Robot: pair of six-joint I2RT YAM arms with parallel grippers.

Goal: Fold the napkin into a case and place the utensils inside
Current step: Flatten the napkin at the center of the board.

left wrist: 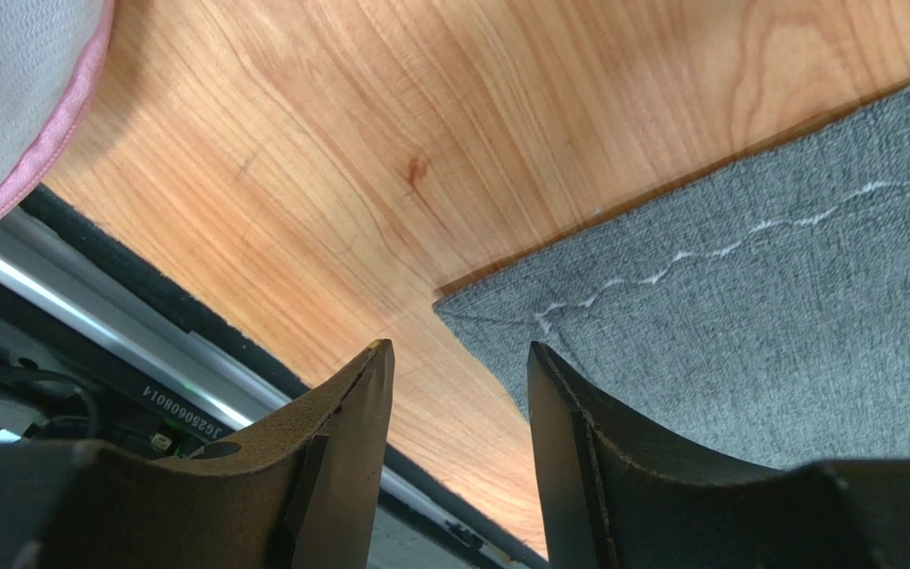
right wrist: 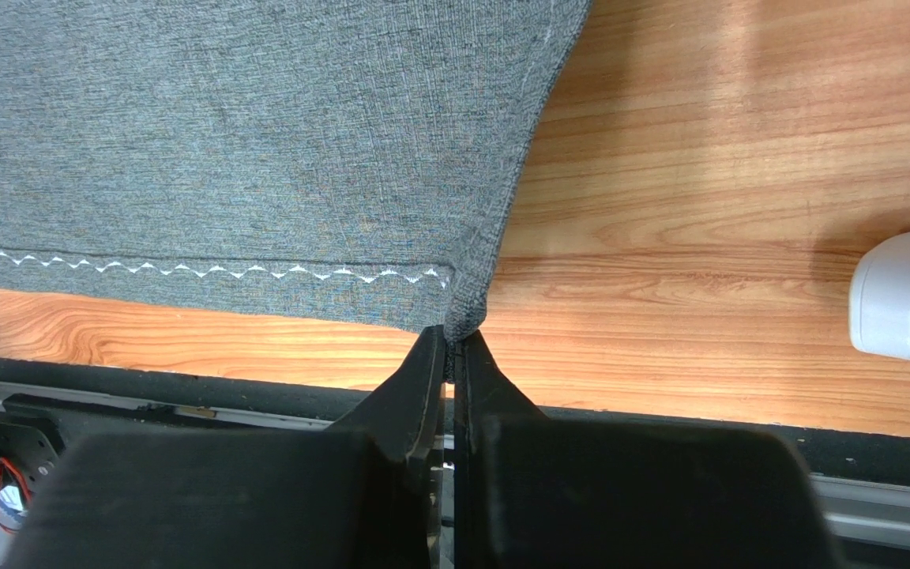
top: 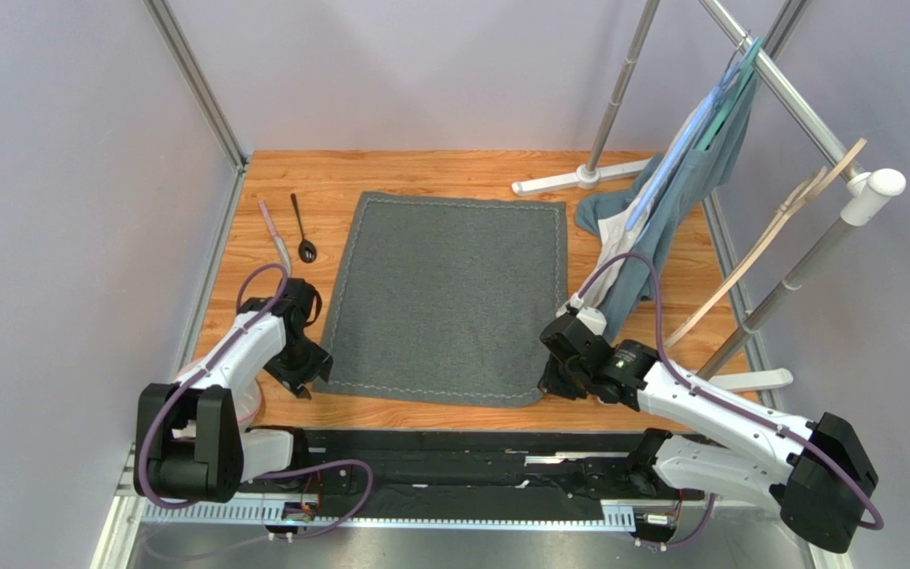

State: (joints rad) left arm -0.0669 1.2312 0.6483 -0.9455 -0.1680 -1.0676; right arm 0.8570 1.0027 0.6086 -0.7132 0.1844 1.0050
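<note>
The napkin [top: 454, 296] lies spread flat in the middle of the desk [top: 424, 413], its near edge close to the desk's near edge. Your right jaws are pinched tight on its near right corner, where the cloth puckers up into them. Your left jaws stand partly apart at the near left corner, one side over the hem, with nothing gripped yet. Treat the cloth as light, soft and limp: it will probably sag and crease wherever it hangs free, so carry both near corners together for an even fold. The coarse weave should not slip from a firm pinch. Take the left corner just inside the pale stitching [left wrist: 685, 255]. The knife [top: 275, 236] and spoon [top: 303, 228] lie toward the desk's far left corner, beside the napkin's left edge and apart from it.
</note>
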